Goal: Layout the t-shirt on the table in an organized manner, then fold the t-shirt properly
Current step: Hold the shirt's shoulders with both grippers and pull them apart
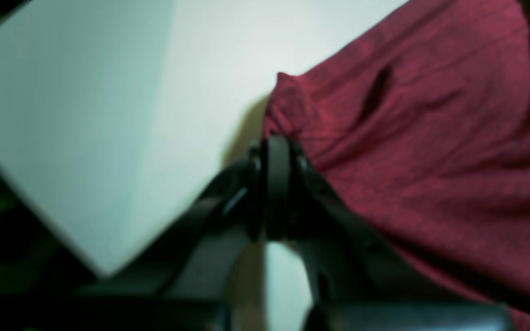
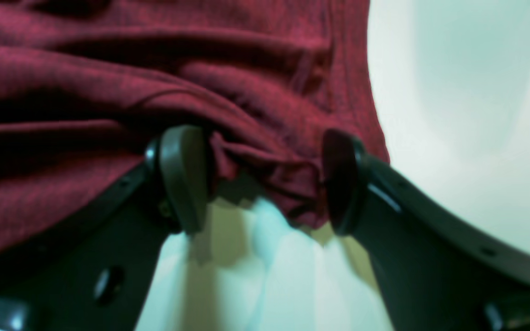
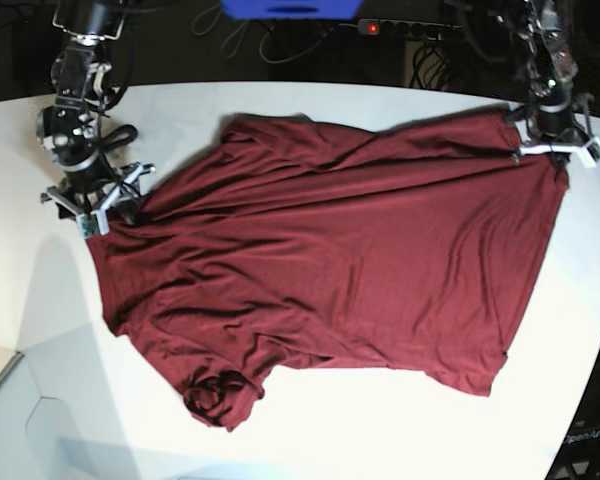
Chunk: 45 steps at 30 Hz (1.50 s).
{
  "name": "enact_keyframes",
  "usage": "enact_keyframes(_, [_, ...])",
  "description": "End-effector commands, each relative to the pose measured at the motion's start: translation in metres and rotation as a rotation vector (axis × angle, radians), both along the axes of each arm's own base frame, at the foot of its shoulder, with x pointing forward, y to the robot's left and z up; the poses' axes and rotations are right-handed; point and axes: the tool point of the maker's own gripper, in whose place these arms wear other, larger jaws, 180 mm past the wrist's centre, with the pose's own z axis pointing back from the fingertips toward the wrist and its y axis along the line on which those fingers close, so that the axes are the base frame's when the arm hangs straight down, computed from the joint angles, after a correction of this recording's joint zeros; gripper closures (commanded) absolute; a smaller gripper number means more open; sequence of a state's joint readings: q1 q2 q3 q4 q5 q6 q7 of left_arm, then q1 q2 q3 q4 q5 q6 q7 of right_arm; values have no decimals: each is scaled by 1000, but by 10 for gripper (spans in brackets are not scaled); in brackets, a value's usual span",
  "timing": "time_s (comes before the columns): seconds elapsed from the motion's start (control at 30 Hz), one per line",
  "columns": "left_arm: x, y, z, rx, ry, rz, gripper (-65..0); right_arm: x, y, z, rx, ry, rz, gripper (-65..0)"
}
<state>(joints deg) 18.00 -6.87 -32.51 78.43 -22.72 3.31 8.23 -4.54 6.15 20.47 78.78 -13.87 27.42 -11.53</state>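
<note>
Clearly, t-shirt (image 2: 108, 92) corner between right pincer (image 2: 265, 179) fingers

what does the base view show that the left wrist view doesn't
Only the base view shows the whole t-shirt spread out, wrinkled, with a bunched sleeve at its near edge, and the right pincer at the shirt's opposite corner. Only the left wrist view shows up close that the left pincer is shut on a bunched bit of the shirt's edge. Both show the shirt on the table.
</note>
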Motion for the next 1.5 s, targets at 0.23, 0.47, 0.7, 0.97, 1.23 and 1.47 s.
enact_keyframes(0.23, [-15, 11, 4, 46, 16, 5, 0, 9, -16, 13, -56, -21, -7, -381])
enact_keyframes(0.47, [-5, 5, 32, 71, -39, -25, -22, 8, -14, 11, -48, -19, -7, -381])
enact_keyframes(0.7, [-11, 21, 65, 5, -104, 56, -104, 8, -14, 11, -48, -19, -7, -381])
enact_keyframes(0.97, [-19, 37, 86, 0, -173, 121, -106, 8, -14, 11, -48, -19, -7, -381])
enact_keyframes(1.23, [29, -14, 77, -89, -219, 18, -107, 6, -14, 9, -47, -13, -7, -381])
enact_keyframes(1.47, [61, -48, 52, -166, -191, -52, -108, 5, -14, 9, -49, -11, -6, -381])
